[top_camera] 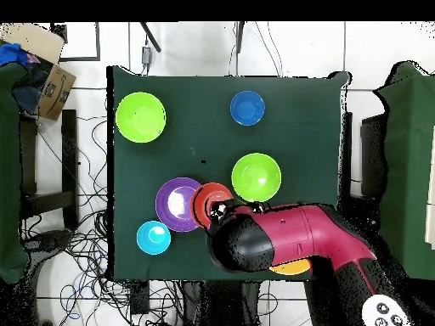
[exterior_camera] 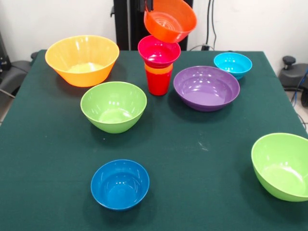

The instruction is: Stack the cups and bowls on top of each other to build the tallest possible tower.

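A: Tower (exterior_camera: 159,72) status?
B: Red cup on the green table (exterior_camera: 202,159), orange cup in it, pink bowl (exterior_camera: 159,51) on top. It stands between the yellow-orange bowl (exterior_camera: 82,59) and the purple bowl (exterior_camera: 206,87).
A: Gripper (exterior_camera: 149,6)?
B: At the top edge, at the rim of the tilted orange bowl (exterior_camera: 170,19), which hangs just above the pink one. Jaw state: closed on the rim.

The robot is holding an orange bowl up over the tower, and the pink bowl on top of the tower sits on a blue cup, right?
Almost. The cup under the pink bowl is red, with an orange cup nested in it, not blue. The front view shows it. The orange bowl does hang tilted above the tower.
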You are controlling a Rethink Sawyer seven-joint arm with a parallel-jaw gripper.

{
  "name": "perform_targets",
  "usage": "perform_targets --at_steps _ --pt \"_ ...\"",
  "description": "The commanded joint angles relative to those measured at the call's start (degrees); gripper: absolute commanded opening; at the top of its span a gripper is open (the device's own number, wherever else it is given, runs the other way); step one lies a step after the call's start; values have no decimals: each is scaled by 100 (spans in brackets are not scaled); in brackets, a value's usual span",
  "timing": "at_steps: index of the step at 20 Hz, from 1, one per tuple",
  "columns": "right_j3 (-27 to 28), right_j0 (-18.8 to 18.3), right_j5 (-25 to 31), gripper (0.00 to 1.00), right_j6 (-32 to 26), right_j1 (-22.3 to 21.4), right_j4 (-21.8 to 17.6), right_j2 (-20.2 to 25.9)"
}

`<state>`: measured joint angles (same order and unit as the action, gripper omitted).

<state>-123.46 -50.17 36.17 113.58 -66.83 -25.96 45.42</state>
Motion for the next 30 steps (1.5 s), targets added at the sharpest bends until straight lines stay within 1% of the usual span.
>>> perform_targets --at_steps 1,11,16,18,23,30 --pt "-366 23 -370 0 -962 596 -540 374" --pt "-412 -72 -564 0 -843 724 -792 441" --pt "-417 -256 -567 0 -957 925 -901 518" --pt "-447 -295 -586 0 -936 930 -914 556" --pt "-464 -309 -701 0 -800 1055 -1109 523" --pt "-566 -297 -816 0 -652 1161 -1249 488"
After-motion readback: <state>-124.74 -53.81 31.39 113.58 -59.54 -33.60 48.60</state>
